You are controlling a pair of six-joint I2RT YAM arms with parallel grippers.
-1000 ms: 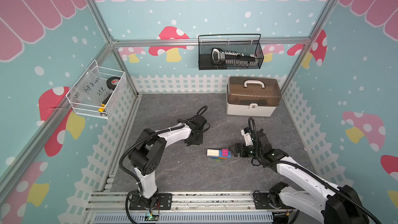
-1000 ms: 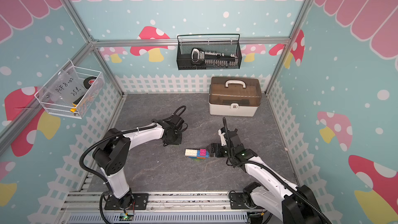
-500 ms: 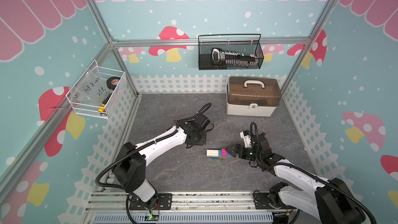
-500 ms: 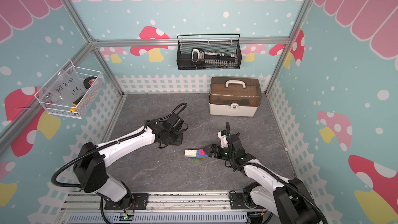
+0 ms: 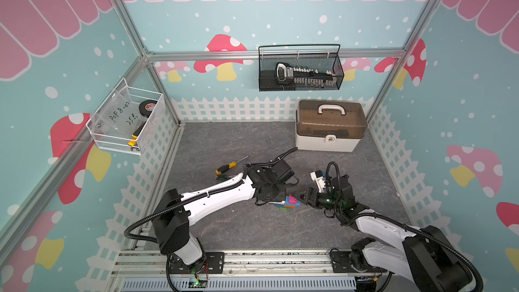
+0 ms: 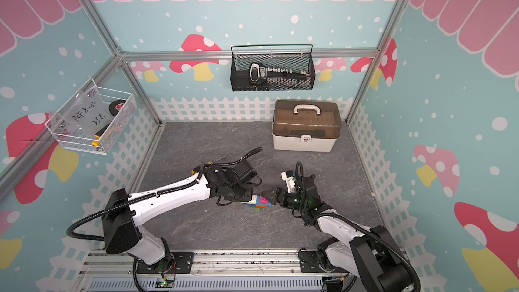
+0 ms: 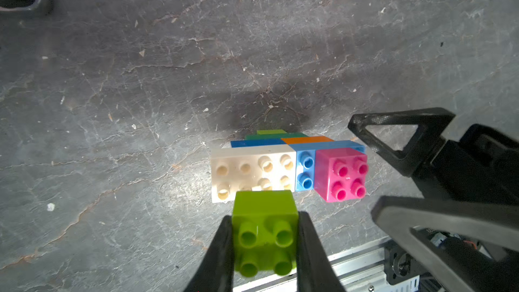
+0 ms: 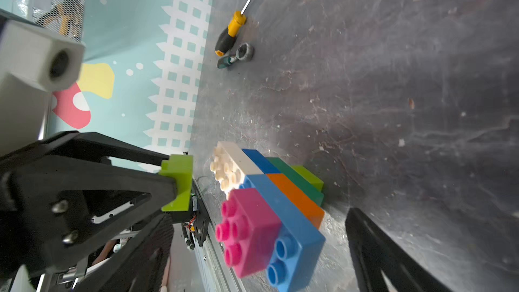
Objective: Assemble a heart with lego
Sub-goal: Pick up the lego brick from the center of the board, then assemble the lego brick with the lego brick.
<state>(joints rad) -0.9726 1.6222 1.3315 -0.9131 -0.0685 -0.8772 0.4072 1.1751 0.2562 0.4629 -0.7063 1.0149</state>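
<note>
The grey mat (image 5: 224, 234) carries a brown-lidded toolbox (image 5: 330, 127) at its 1 o'clock corner. The left gripper (image 7: 264, 220) comes in from 9 o'clock, pinched tight on one loose piece. The right gripper (image 5: 302, 197), at 3 o'clock of the build, has its jaws spread wide at the pink end (its own camera shows one finger on each side of the build). The heart (image 6: 259, 202) stands upright near mid-mat, slightly toward 6 o'clock. A yellow-handled screwdriver (image 5: 229, 165) lies at its 10 o'clock. The piece held is a lime brick (image 7: 264, 206), near the white brick's studs, not touching.
</note>
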